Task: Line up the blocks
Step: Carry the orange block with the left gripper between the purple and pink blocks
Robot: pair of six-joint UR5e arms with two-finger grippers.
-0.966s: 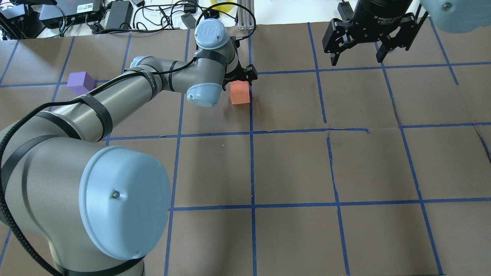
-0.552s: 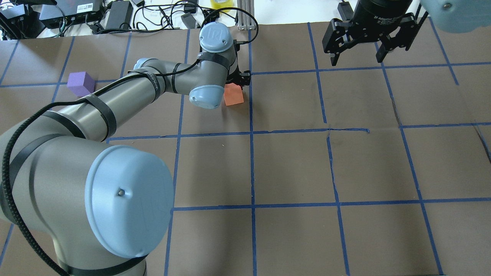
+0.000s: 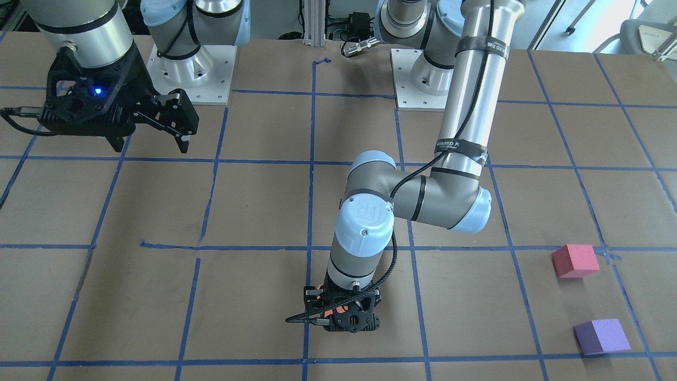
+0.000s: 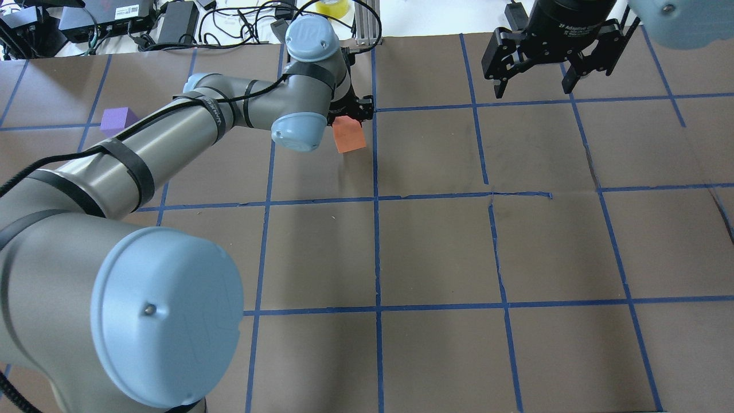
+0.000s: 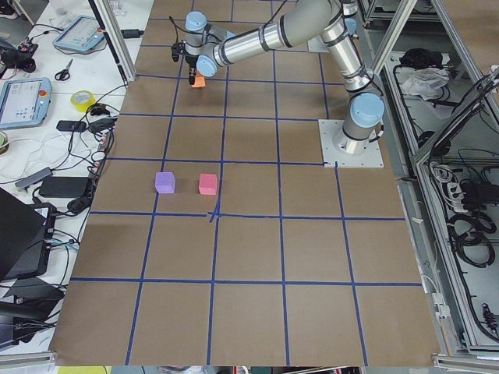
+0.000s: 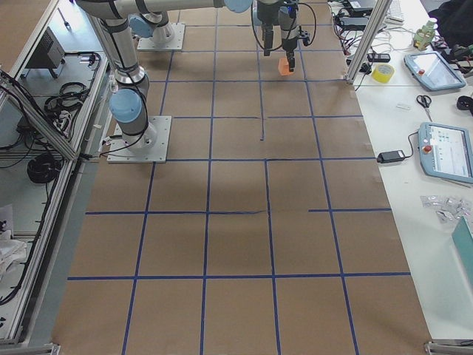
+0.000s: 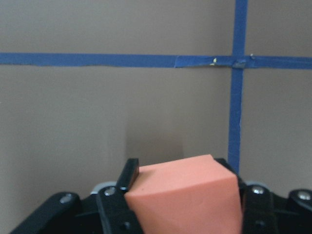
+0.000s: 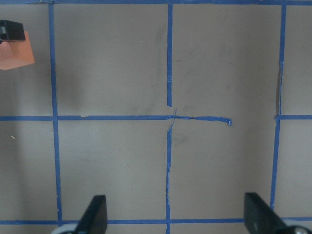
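The left gripper [image 4: 351, 112] is clenched on the small matte orange foam cube [image 4: 348, 136], one finger on each side, and holds it clear of the brown paper tabletop [image 4: 436, 246]; the wrist view shows the cube's shadow lying apart from it. The landmark is the small matte pinkish-red foam cube [image 3: 575, 260]; the orange cube hangs well apart from it, and the small matte purple foam cube [image 3: 602, 336] sits near it, on its side away from the robot. The right gripper [image 4: 533, 89] hangs released and empty, farther from the pinkish-red cube than the orange one.

The step in hand looks like the carry; the next move calls for travel toward the pinkish-red cube, to a spot continuing its line with the purple one, then lowering before letting go.

A cube has no long axis; this one rides skewed, edges turned off the blue tape grid [image 4: 377, 198], one corner forward.
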